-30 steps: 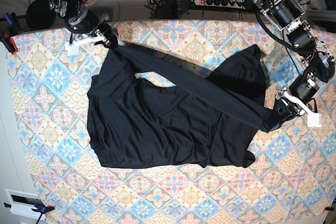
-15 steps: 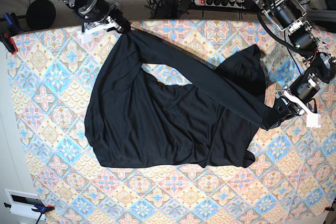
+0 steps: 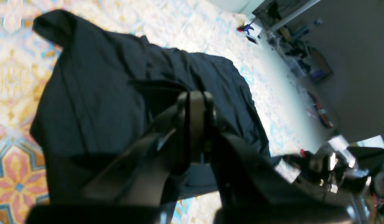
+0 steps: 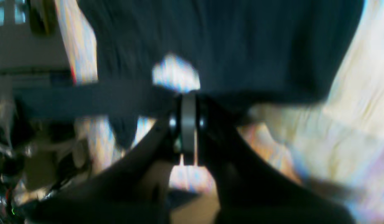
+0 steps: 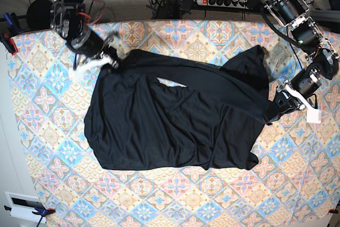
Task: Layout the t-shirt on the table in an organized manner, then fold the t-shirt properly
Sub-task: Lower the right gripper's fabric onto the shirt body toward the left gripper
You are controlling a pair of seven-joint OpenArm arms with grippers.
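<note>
Clamping opposite edges of the t-shirt [image 5: 175, 120]: left tool [image 5: 272, 114], right tool [image 5: 111, 57].

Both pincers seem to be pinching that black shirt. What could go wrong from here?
The t-shirt is bunched and twisted between the two grips, so pulling could leave it crooked instead of flat. The left pincer and right pincer each hold only a small pinch of fabric, which might slip free. The right pincer works near the table edge, so cloth could slide off.

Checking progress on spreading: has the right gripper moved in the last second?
Yes. The right gripper, shut on the black fabric t-shirt, swung toward the table's far edge, then back nearer.
</note>
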